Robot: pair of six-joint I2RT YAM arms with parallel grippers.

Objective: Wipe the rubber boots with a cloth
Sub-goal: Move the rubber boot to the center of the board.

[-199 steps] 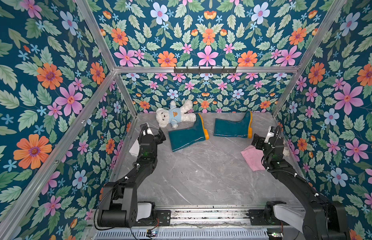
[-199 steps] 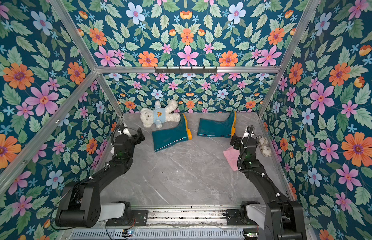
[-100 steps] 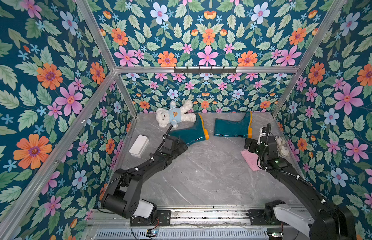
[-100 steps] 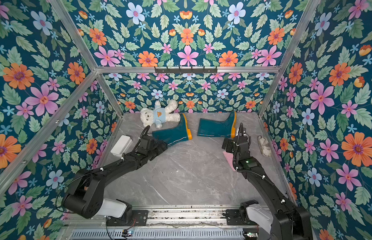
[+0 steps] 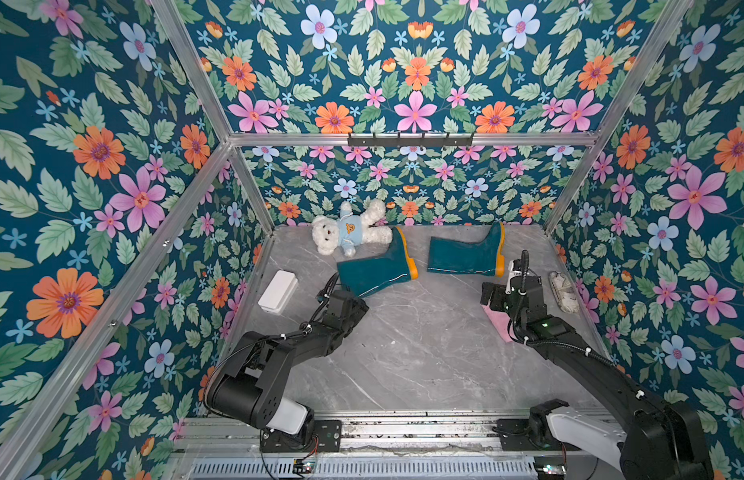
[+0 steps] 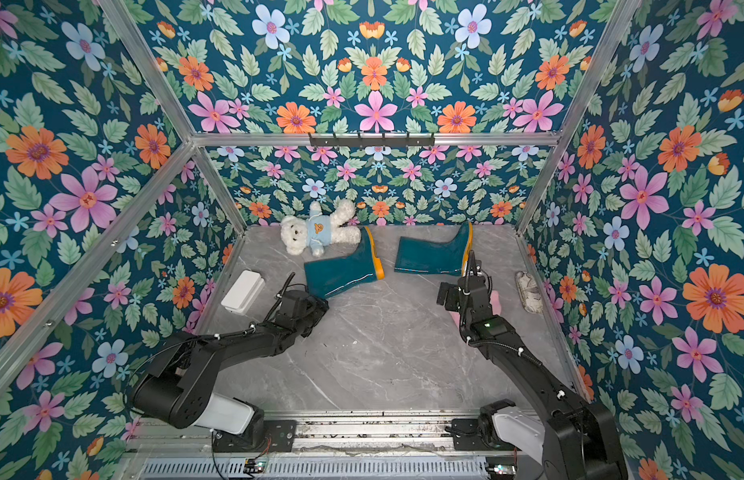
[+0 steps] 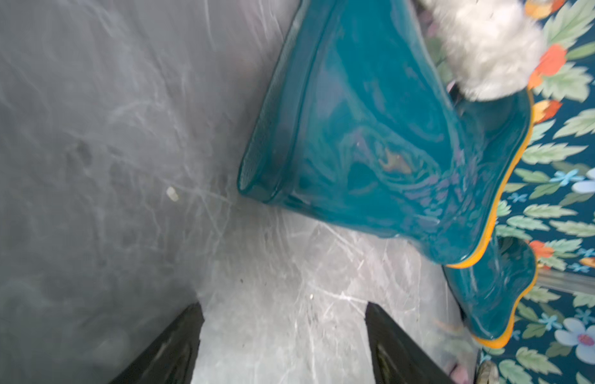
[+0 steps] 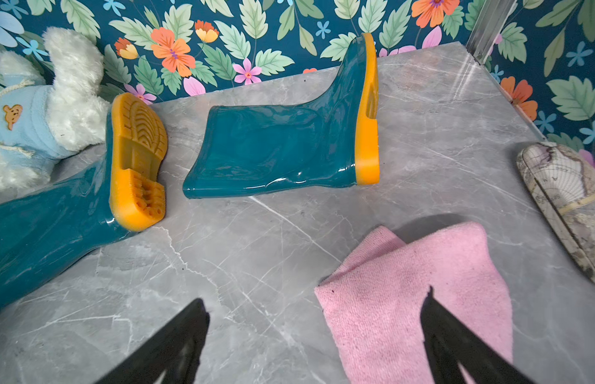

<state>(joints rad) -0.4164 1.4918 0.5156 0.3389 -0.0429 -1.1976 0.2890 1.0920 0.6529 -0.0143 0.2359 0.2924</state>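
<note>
Right wrist view, teal boots (image 8: pixel 273 146) lying sideways on tabletop (image 8: pixel 256 266) beside teddy bear (image 8: pixel 40 116), pink cloth (image 8: pixel 406 282) farther from the bear, right gripper (image 8: pixel 314 296) wide above it, left gripper (image 7: pixel 283 304) parted, empty.

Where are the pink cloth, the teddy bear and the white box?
pink cloth (image 8: pixel 382 299): right wrist view, on its flat upper face.
teddy bear (image 5: pixel 348 232): in a top view, on its blue sweater.
white box (image 5: pixel 277 291): in a top view, centre of its top.

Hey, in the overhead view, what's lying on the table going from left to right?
white box → teddy bear → rubber boot beside the bear → second rubber boot → pink cloth → patterned slipper
</note>
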